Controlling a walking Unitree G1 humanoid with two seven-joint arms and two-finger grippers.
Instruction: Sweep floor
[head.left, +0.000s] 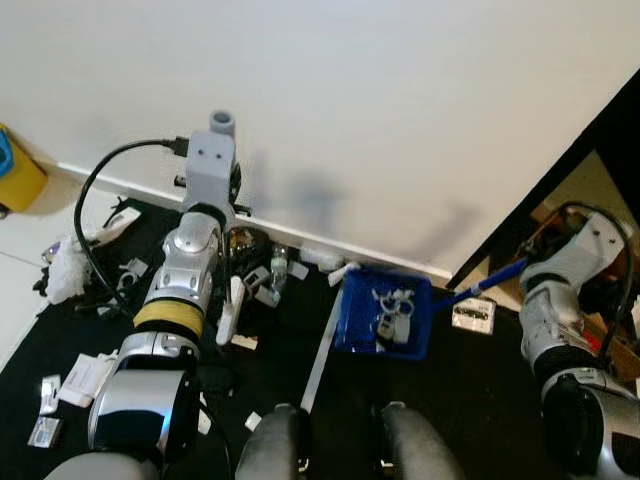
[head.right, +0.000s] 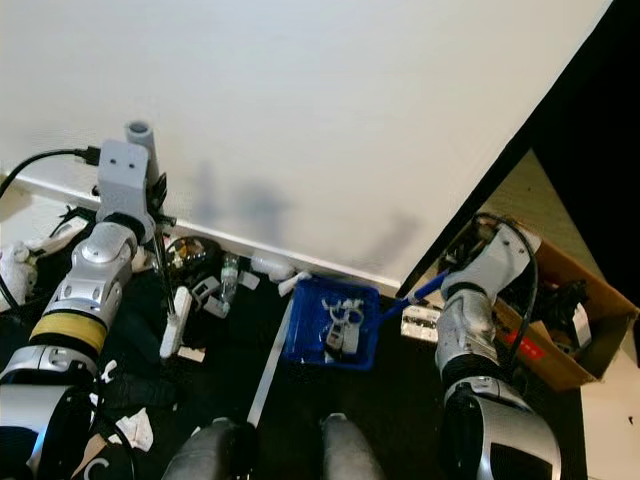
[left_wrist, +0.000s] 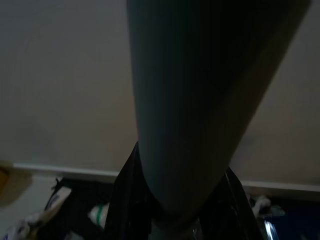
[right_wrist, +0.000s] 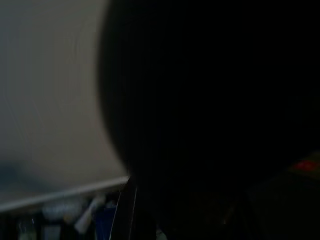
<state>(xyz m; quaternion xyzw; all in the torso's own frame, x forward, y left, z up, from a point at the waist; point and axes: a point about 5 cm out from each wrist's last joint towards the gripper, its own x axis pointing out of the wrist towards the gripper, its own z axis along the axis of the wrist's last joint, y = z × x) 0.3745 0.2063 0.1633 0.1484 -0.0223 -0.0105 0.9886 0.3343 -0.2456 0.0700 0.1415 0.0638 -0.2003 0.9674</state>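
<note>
The right gripper (head.right: 455, 275) is holding the blue dustpan (head.left: 385, 315) (scraps inside) by its handle; the left gripper (head.left: 228, 205) is gripping the broom pole (left_wrist: 190, 110).

head eyes look down at dustpan (head.left: 385, 315); wrist cameras sit close, facing the wall (left_wrist: 60, 100).

Before me a plain white wall (head.left: 400, 110) rises, evenly lit, with soft grey shadows low on it. A white baseboard (head.left: 300, 236) runs along its foot. Below lies a black mat (head.left: 480, 400), and to my left a strip of pale floor (head.left: 20, 260). On my right a dark panel edge (head.right: 560, 110) cuts diagonally, with a tan floor patch (head.right: 530, 200) beyond it.
</note>
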